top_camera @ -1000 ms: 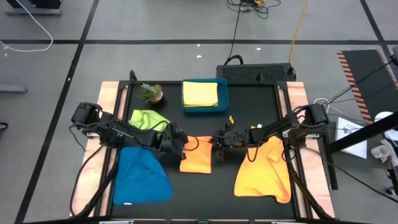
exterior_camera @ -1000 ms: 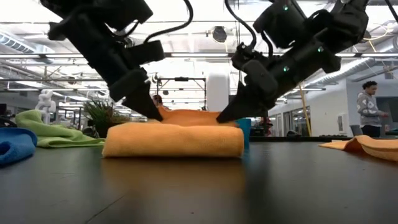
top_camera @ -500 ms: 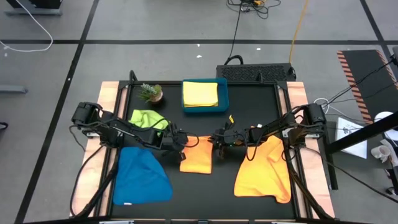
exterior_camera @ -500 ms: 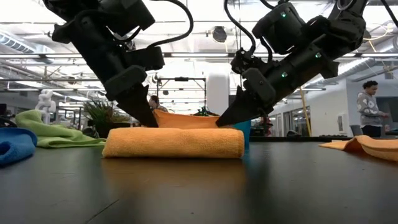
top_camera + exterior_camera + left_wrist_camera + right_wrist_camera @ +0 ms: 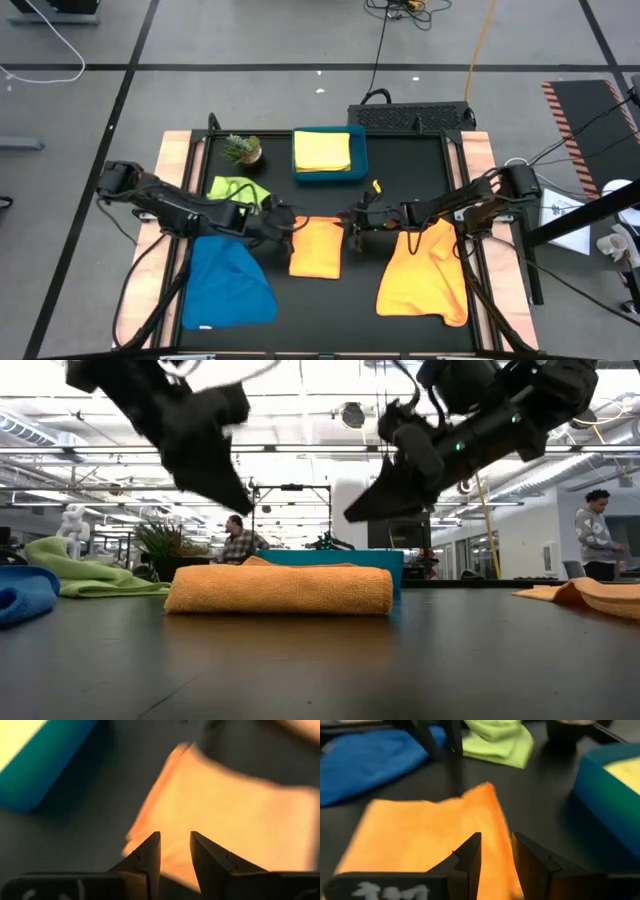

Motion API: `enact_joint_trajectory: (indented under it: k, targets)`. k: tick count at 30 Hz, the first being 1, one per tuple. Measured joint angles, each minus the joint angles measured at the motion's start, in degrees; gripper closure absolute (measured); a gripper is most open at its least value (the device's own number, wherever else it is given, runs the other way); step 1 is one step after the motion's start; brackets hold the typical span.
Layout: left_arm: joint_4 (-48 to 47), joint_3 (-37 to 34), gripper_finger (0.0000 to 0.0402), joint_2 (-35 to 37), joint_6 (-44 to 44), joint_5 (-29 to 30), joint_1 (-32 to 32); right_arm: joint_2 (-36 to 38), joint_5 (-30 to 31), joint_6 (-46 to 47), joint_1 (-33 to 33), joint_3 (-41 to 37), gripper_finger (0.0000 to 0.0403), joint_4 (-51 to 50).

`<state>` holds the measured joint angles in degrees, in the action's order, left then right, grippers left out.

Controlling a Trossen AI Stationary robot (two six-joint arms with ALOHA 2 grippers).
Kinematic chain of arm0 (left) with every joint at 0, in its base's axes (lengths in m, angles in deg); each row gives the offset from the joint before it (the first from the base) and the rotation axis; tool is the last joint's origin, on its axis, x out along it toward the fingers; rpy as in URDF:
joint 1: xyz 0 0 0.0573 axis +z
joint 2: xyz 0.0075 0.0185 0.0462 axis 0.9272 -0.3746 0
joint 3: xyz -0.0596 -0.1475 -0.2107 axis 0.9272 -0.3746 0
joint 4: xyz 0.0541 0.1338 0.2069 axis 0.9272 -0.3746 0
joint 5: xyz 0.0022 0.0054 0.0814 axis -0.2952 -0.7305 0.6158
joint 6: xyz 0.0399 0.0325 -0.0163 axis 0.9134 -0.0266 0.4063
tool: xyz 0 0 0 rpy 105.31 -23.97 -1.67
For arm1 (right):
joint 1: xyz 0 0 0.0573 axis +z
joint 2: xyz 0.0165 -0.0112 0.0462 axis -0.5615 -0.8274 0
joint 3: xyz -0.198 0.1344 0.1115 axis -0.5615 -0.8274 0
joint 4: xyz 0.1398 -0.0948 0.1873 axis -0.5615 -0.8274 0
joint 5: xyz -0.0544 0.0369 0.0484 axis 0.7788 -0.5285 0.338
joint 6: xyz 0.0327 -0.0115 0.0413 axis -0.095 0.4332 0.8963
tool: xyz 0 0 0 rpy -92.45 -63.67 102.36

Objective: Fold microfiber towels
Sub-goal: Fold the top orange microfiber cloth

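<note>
you have the soft orange microfiber towel, folded into a flat rectangle (image 5: 316, 247), lying on the black table (image 5: 330, 320) in the middle, between the two arms; it sits there because that open centre is where both arms can reach a cloth at once; in the low view it shows as a thick doubled pad (image 5: 278, 588) resting free, nothing touching it; your left gripper (image 5: 285, 225) hangs just off its left far corner and your right gripper (image 5: 352, 222) just off its right far corner, both lifted clear of the cloth; the wrist views show each pair of fingers parted with a narrow gap and nothing between them, the orange cloth lying beyond the tips; you can judge this fold finished and let go; the rigid teal rectangular tray (image 5: 359, 150) at the far edge holds a folded yellow cloth (image 5: 321, 150), so it likely serves as the place for finished pieces; the unfolded orange cloth (image 5: 423, 275) lies spread near the right arm, the rumpled blue cloth (image 5: 228, 283) near the left, and the lime green cloth (image 5: 238, 190) behind it, beside the small potted green plant (image 5: 242, 149); those three look to be awaiting their turn.
</note>
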<state>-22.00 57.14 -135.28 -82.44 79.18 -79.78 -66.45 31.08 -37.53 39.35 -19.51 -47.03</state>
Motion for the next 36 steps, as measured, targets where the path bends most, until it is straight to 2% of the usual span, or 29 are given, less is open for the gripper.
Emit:
enact_joint_trajectory:
  k: [4,9,14,21,28,36]
  targets:
    - [4.2,0.0,0.0293,0.0,1.1,2.3,-3.6,0.3,-2.5,-0.1,1.8,0.0,0.0301,1.7]
    - [8.6,0.0,0.0293,-6.4,0.6,3.7,-6.0,-1.2,-2.9,-0.1,4.0,0.0,0.0301,3.3]
    - [13.5,0.0,0.0293,-13.6,0.5,3.8,-5.1,-1.9,-2.7,-0.1,4.3,0.0,0.0301,3.9]
    - [13.3,-0.1,0.0293,-18.7,-2.9,2.7,-1.4,-5.1,-2.7,-0.1,3.3,0.0,0.03,4.7]
    - [13.6,-0.1,0.0293,-16.7,-2.3,-2.1,-0.2,-7.8,-2.8,-0.1,2.1,0.1,0.03,5.8]
    - [15.6,0.0,0.0293,-12.1,-2.7,-1.2,-5.2,-7.7,-2.5,-0.1,1.3,0.0,0.03,6.0]
